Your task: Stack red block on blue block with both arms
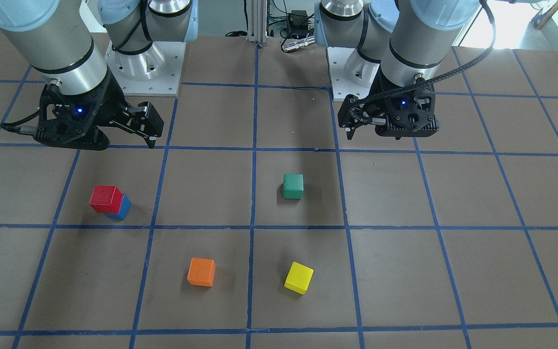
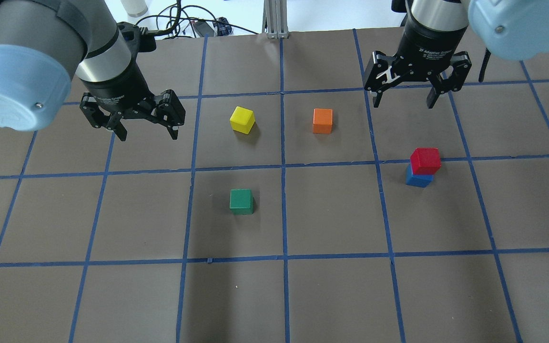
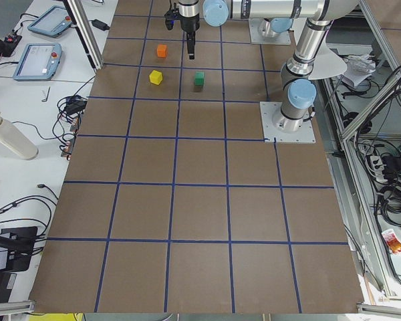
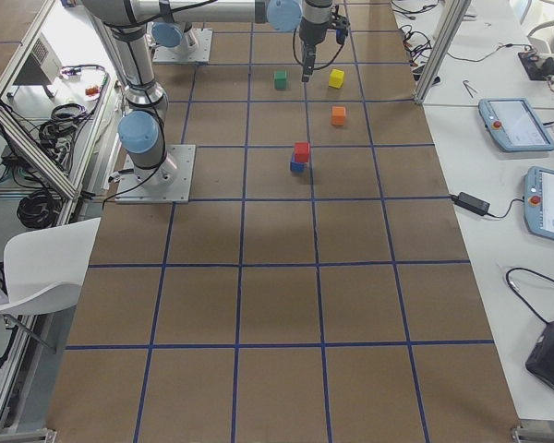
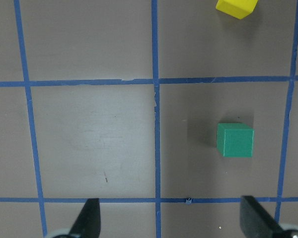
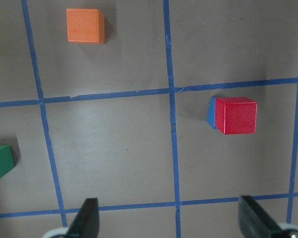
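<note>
Stack stood complete: red block (image 2: 425,161) atop blue block (image 2: 418,180), perhaps slightly askew, since little blue showed. Right gripper (image 2: 402,101) hung raised, clear of both, jaws spread wide, holding nothing. Left gripper (image 2: 149,133) hovered well apart from the stack, equally wide and empty.

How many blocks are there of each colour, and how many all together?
red block: 1
blue block: 1
green block: 1
yellow block: 1
orange block: 1
Total: 5 blocks
</note>
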